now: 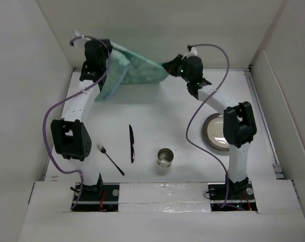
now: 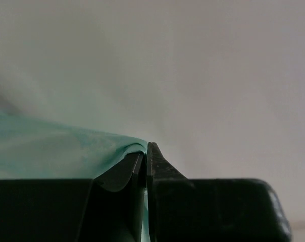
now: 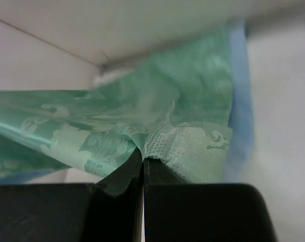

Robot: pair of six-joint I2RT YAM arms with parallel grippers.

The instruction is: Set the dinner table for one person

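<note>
top: overhead, whole dinner table (image 1: pixel 162 108) | wrists: close-up, share cloth (image 3: pixel 183 96)

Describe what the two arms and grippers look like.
Left arm and right arm: white links, chunky black joints, a lilac cable each; green light at the right wrist. Left gripper and right gripper: matte black tapered fingers.

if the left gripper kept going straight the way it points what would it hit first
Probably the white wall: beyond the cloth the left gripper pinches, nothing else shows, though distance is unclear.
</note>
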